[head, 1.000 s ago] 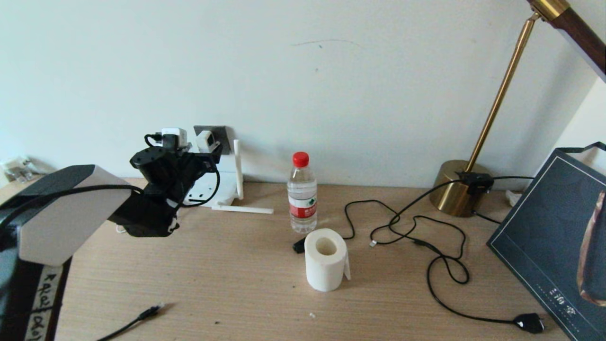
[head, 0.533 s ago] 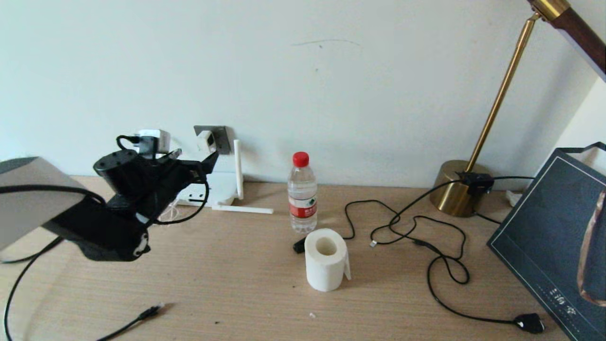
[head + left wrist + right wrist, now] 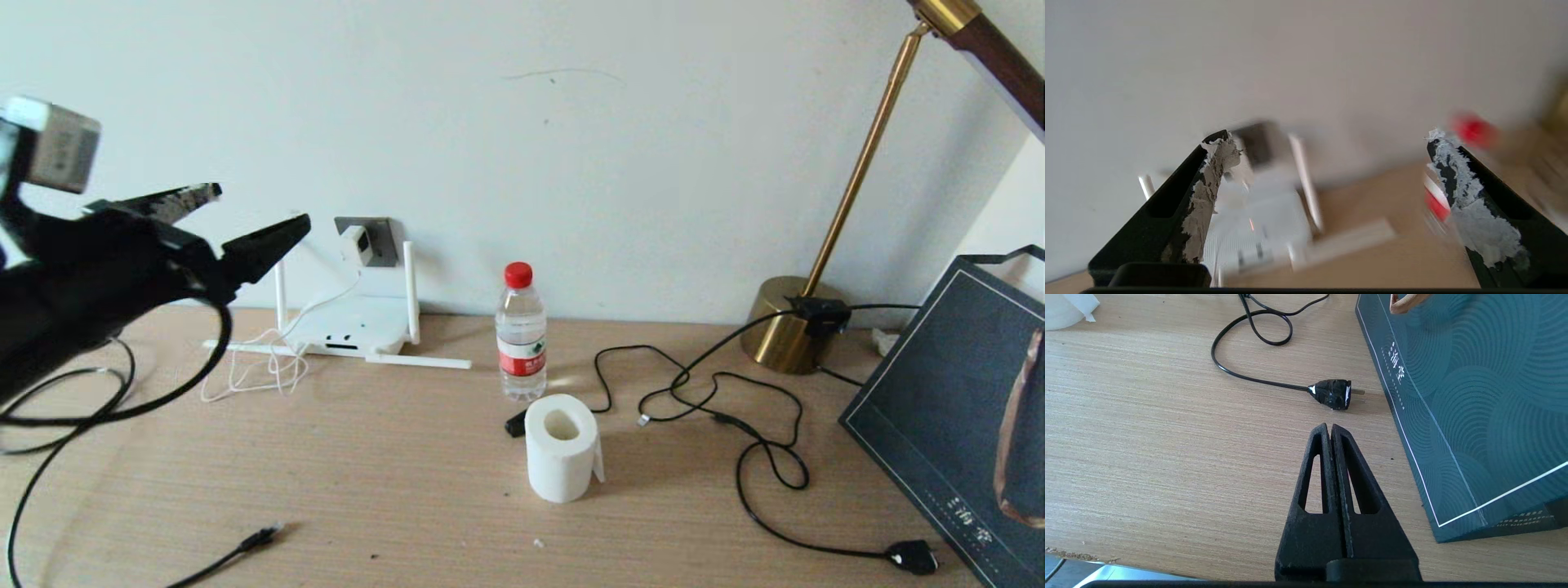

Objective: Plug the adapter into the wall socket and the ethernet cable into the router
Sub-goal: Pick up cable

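Note:
The white adapter (image 3: 357,242) sits plugged into the dark-grey wall socket (image 3: 385,237), and its thin white cord (image 3: 269,371) hangs down to the desk. Below the socket lies the white router (image 3: 351,327) with its stick antennas; it shows blurred in the left wrist view (image 3: 1265,212). My left gripper (image 3: 261,208) hovers open and empty in the air, left of the socket and apart from it (image 3: 1327,138). The ethernet cable's black plug (image 3: 260,537) lies loose near the desk's front left. My right gripper (image 3: 1329,426) is shut and empty above the desk's front right.
A water bottle (image 3: 521,335) and a toilet-paper roll (image 3: 562,445) stand mid-desk. A brass lamp base (image 3: 788,327) is at the back right, and its black cord (image 3: 735,425) ends in a chunky plug (image 3: 1331,394). A dark gift bag (image 3: 963,392) fills the right side.
My left gripper has drawn back from the socket, leftwards and upwards, its jaws spreading wider. The adapter stays in the socket. The router is now uncovered.

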`<state>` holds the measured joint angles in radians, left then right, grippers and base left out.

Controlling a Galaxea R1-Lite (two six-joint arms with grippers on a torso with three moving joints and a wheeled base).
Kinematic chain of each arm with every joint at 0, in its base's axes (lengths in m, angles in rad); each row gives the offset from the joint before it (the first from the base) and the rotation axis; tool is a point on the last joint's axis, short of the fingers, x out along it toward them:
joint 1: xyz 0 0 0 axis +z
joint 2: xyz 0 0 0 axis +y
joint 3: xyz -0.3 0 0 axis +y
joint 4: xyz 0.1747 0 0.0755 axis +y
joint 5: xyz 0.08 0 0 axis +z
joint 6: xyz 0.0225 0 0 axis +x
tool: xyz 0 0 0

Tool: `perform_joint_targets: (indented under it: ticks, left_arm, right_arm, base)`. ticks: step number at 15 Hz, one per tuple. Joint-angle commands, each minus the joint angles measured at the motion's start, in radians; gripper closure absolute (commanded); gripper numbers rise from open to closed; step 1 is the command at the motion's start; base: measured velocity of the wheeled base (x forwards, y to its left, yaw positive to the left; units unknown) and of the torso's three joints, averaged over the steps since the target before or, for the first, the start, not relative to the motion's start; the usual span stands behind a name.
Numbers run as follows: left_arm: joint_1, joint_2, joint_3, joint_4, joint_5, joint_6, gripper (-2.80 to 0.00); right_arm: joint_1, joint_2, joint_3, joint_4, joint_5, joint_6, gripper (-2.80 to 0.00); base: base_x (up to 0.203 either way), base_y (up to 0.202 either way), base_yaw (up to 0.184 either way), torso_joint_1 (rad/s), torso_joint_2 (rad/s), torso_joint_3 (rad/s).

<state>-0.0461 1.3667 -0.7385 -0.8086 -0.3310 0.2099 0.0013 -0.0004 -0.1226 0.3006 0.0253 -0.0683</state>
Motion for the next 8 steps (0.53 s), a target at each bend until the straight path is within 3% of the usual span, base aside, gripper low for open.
perform_joint_targets:
  ticks: [1, 3, 4, 5, 6, 8]
  left_arm:
    - [0.001, -0.375, 0.01, 0.748, -0.045, 0.152, -2.8]
    - [0.0, -0.512, 0.021, 1.25, -0.045, 0.344, -2.8]
    - [-0.002, -0.554, 0.042, 1.425, -0.02, 0.474, -2.8]
    - [-0.004, -0.566, 0.078, 1.513, 0.019, 0.609, -2.8]
    - [-0.005, -0.551, 0.107, 1.533, 0.074, 0.7, -2.8]
    - [-0.005, -0.451, 0.115, 1.538, 0.146, 0.731, -2.8]
  right_arm:
    - [0.0, 0.0, 0.0, 0.002, 0.0, -0.001, 0.0]
    - [0.0, 0.0, 0.0, 0.002, 0.001, -0.001, 0.0]
    - [0.0, 0.0, 0.0, 0.002, 0.001, -0.001, 0.0]
    - [0.0, 0.0, 0.0, 0.002, 0.001, -0.001, 0.0]
    - [0.0, 0.0, 0.0, 0.002, -0.001, -0.001, 0.0]
    - [0.0, 0.0, 0.0, 0.002, -0.001, -0.001, 0.0]
  base:
    - [0.0, 0.0, 0.0, 0.0, 0.0, 0.0]
    - [0.0, 0.0, 0.0, 0.0, 0.0, 0.0]
    - [0.0, 0.0, 0.0, 0.0, 0.0, 0.0]
    - [0.0, 0.0, 0.0, 0.0, 0.0, 0.0]
    - [0.0, 0.0, 0.0, 0.0, 0.0, 0.0]
    - [0.0, 0.0, 0.0, 0.0, 0.0, 0.0]
